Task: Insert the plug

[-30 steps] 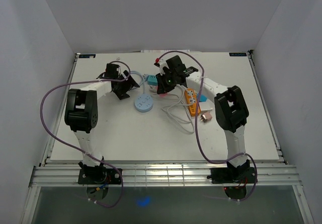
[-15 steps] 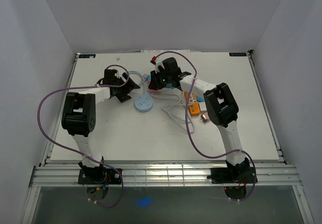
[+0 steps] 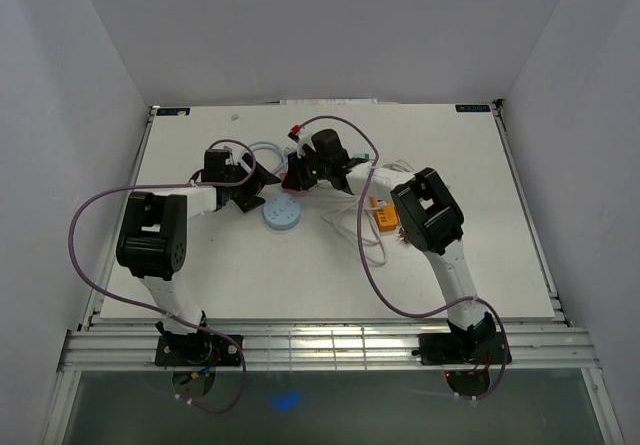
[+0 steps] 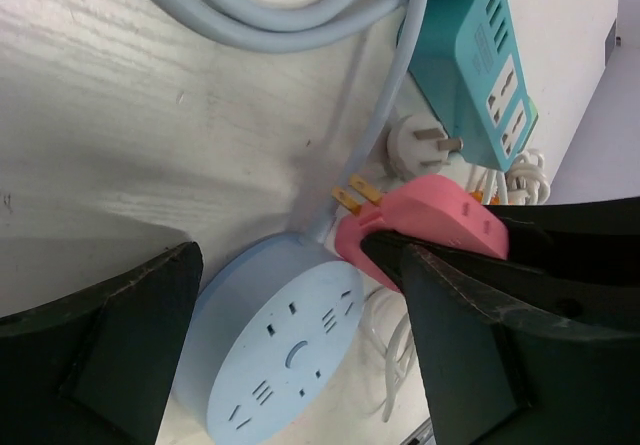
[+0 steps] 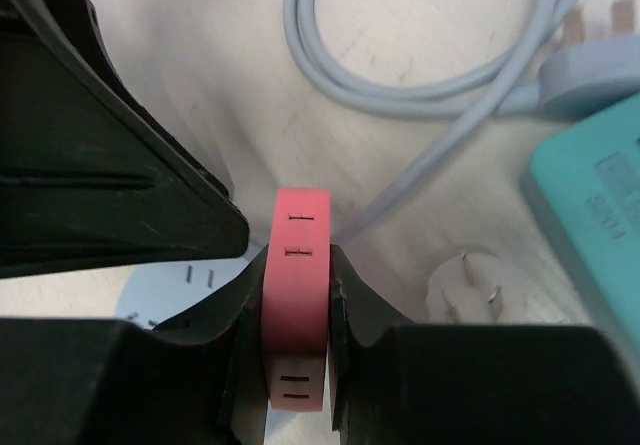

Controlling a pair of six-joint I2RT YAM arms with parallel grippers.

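The pink plug [image 4: 425, 220] is clamped in the right gripper [image 5: 296, 300], its brass prongs [image 4: 350, 197] held just off the rim of the round blue socket [image 4: 275, 360], which is framed by the wide-spread left gripper [image 4: 295, 265]. Alignment seems to be in hand; next, the prongs must be squared to a slot pair and pressed in.

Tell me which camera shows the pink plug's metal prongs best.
Left wrist: the pink plug shows its prongs clearly beside the round blue socket. Right wrist shows only its body clamped in the right gripper; top external: indiscernible.
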